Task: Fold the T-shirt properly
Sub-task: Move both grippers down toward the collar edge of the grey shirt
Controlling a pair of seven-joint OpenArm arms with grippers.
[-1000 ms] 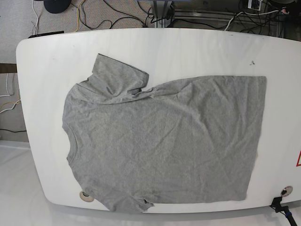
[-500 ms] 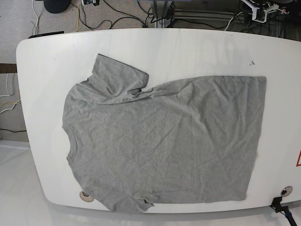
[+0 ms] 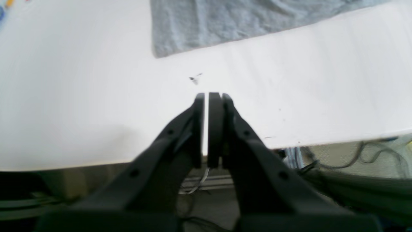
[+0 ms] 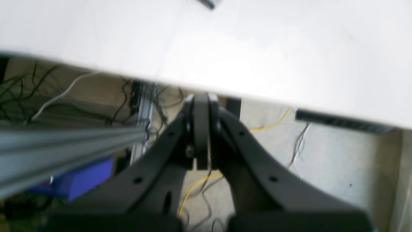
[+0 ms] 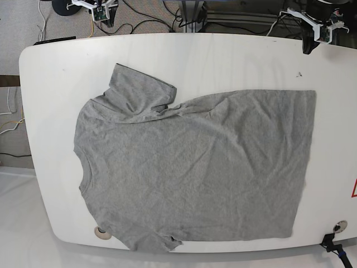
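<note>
1. The folding is barely starting: the T-shirt (image 5: 195, 167) is lying spread flat on the table (image 5: 223, 56), with both sleeves sticking outward, so by my reading nearly every fold is waiting to be made.
2. The left gripper (image 3: 209, 96) is hanging over the bare table edge with its jaws pressed nearly together, a thin sliver of light showing between them, and pinching nothing. The shirt's hem corner (image 3: 157, 53) is lying ahead of its tips and a little to their left, well apart from them.
3. The right gripper (image 4: 201, 98) is hovering just off the table's rim with its jaws pressed together and holding nothing; a small corner of the sleeve is showing in front of it.
4. The shirt is looking like soft heathered grey knit, rumpled with shallow creases, its hem edge running straight.
5. The table is showing a smooth, white, rounded top, with a small dark scuff (image 3: 194, 78) just ahead of the left tips.
</note>
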